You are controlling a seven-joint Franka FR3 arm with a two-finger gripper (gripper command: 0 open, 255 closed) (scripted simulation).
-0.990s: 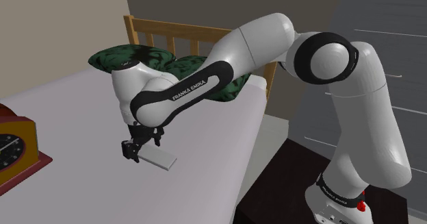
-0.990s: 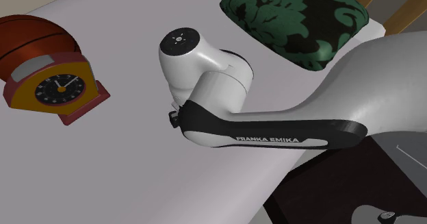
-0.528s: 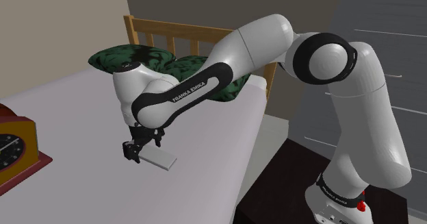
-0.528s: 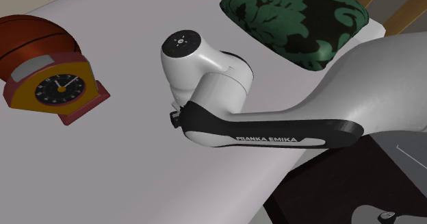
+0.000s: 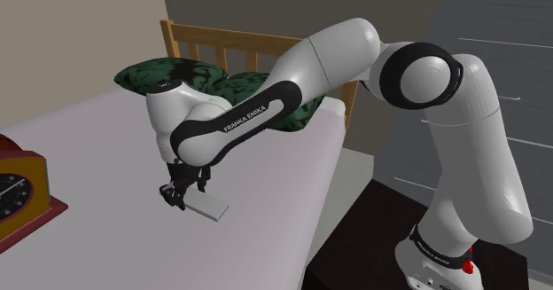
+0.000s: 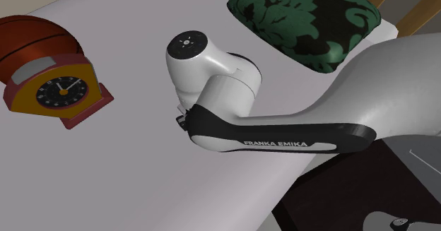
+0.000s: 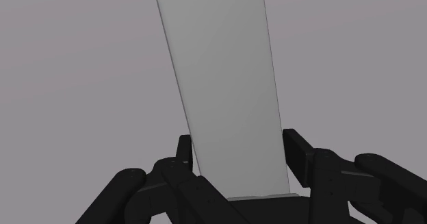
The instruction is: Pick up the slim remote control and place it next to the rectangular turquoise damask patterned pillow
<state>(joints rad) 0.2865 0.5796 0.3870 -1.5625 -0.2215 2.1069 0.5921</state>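
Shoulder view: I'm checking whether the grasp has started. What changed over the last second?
The gripper shifted slightly toward the remote and closed in; in the wrist view its fingers now press both long edges. The remote still lies flat on the bed, not lifted. Pillows and clock unchanged.

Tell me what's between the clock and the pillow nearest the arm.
In the second exterior view, the arm's white wrist, over bare bed, stands between clock and pillow.

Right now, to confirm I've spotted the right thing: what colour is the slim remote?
Plain light grey; the remote shows best in the wrist view.
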